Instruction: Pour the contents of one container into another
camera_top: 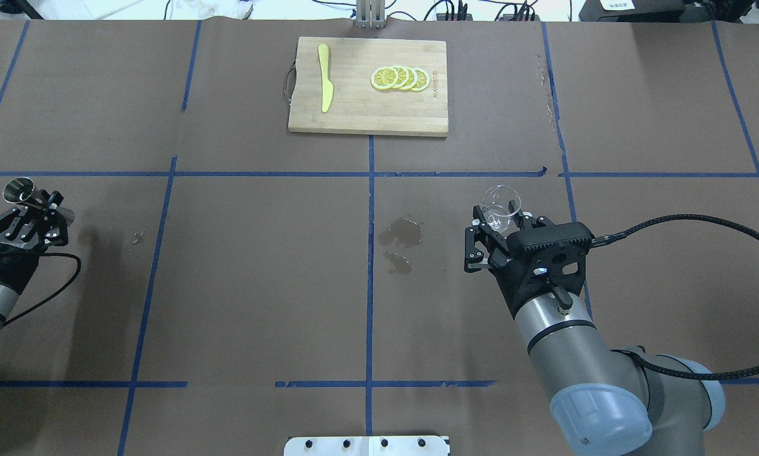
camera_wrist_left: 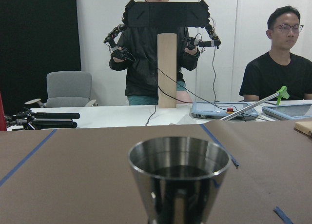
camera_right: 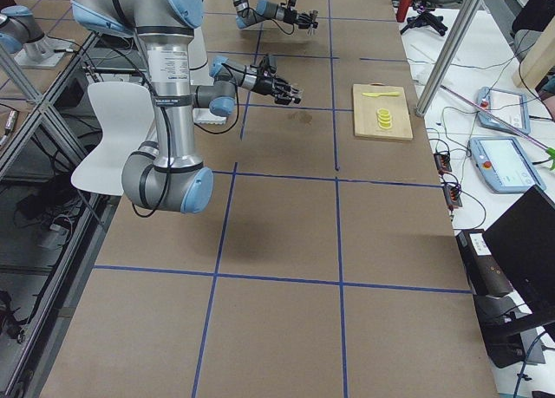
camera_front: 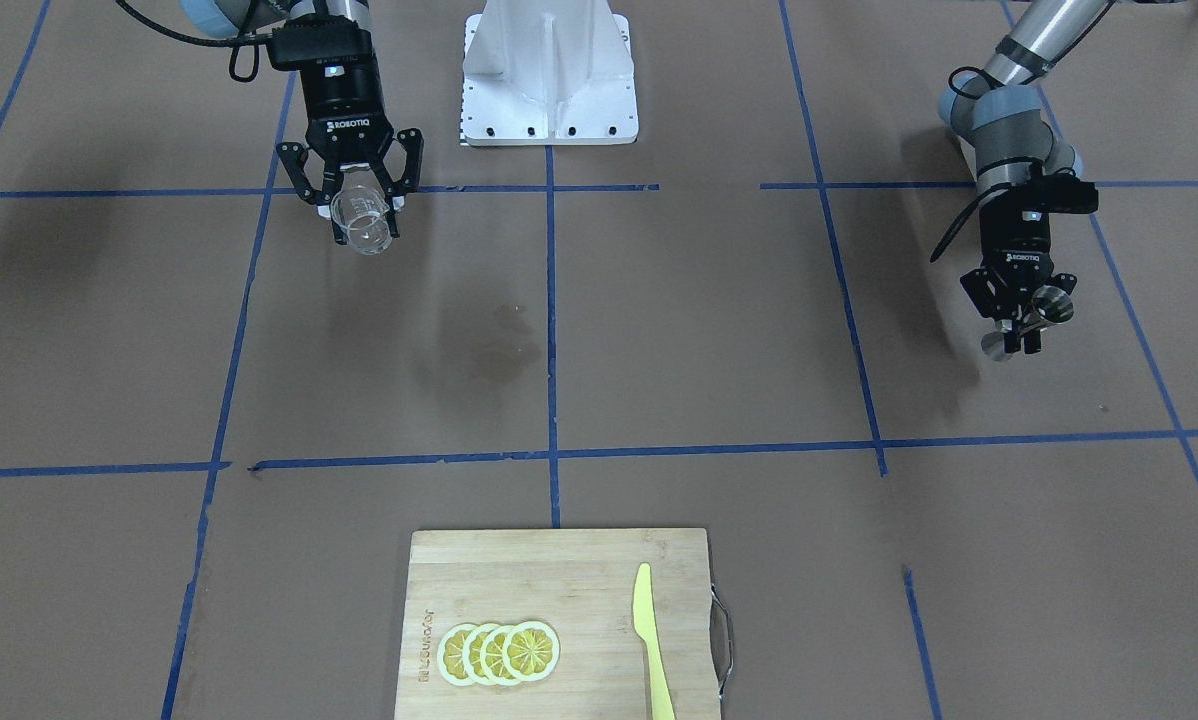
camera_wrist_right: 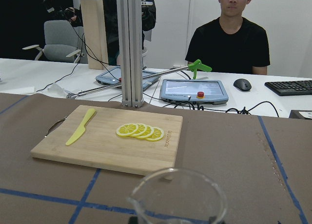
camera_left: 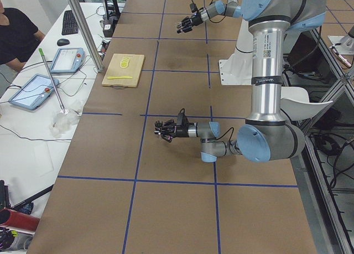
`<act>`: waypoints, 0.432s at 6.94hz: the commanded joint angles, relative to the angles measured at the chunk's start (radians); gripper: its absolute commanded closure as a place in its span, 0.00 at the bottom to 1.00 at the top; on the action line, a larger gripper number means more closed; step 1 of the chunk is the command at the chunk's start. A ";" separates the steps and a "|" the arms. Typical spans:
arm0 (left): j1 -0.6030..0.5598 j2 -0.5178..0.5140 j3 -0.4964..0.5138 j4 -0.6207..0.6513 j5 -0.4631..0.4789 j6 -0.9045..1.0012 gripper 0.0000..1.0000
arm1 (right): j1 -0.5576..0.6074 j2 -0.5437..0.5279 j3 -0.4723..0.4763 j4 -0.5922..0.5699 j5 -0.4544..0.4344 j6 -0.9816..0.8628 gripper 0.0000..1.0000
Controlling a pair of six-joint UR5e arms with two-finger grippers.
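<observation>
1. Setting down the jigger is judged the step in hand: both vessels are gripped clear of the surface (camera_top: 240,272), well apart, and pouring is over.
2. The beaker (camera_top: 500,206) is clamped between the right jaws, partly closed around its wall, rim level. Its contents cannot be told.
3. The jigger (camera_top: 26,192) is pinched at the waist by the left jaws, closed narrow, open cone upward.
4. Next, the jigger needs to be lowered to the surface and released.
</observation>
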 commanded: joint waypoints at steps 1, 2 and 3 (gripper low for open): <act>0.001 0.017 -0.001 0.006 -0.038 0.004 1.00 | 0.000 0.002 0.000 0.000 0.000 0.000 1.00; 0.001 0.019 -0.002 0.006 -0.079 0.002 1.00 | 0.000 0.000 -0.002 0.000 0.000 0.000 1.00; 0.002 0.017 -0.003 0.006 -0.090 -0.002 1.00 | 0.000 0.002 0.000 0.000 0.000 0.002 1.00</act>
